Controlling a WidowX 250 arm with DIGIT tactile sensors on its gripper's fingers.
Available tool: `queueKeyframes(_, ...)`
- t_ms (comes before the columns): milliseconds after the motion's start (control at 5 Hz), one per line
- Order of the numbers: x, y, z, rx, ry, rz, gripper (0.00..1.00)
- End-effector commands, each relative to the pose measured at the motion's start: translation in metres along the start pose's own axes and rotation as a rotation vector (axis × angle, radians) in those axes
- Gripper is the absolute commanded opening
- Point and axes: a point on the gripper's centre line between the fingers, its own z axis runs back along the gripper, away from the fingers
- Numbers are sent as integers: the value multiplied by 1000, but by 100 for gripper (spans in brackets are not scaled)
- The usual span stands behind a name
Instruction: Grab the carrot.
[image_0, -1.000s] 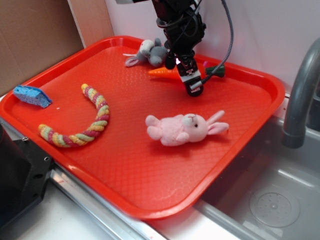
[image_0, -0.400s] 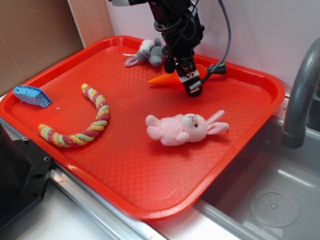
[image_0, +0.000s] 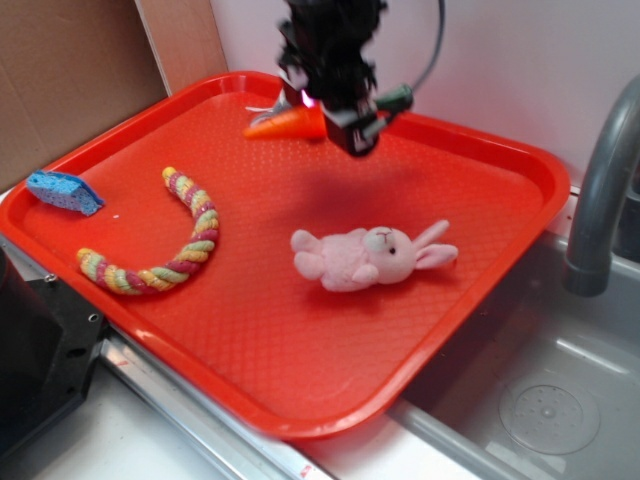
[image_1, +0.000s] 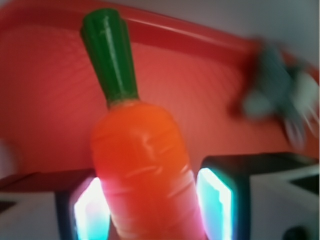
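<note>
Above the tray's (image_0: 520, 160) far edge, gripper (image_0: 335, 118) is clamped on the carrot (image_1: 142, 165), pads (image_1: 215, 200) pressing both sides, carrot apparently lifted clear. Grab looks done; only holding steady seems left.

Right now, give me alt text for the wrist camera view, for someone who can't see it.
Close-up of the orange carrot with its green stem pointing up, clamped between the gripper fingers. Behind it lies the red tray and, blurred at right, a grey plush toy.
</note>
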Motion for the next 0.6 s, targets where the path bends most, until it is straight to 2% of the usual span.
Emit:
queueKeyframes(0, -23, 21, 123, 52, -155, 361, 0)
queueKeyframes(200, -28, 31, 173, 69, -159, 444, 0)
queueKeyframes(400, -32, 37, 165, 57, -144, 455, 0)
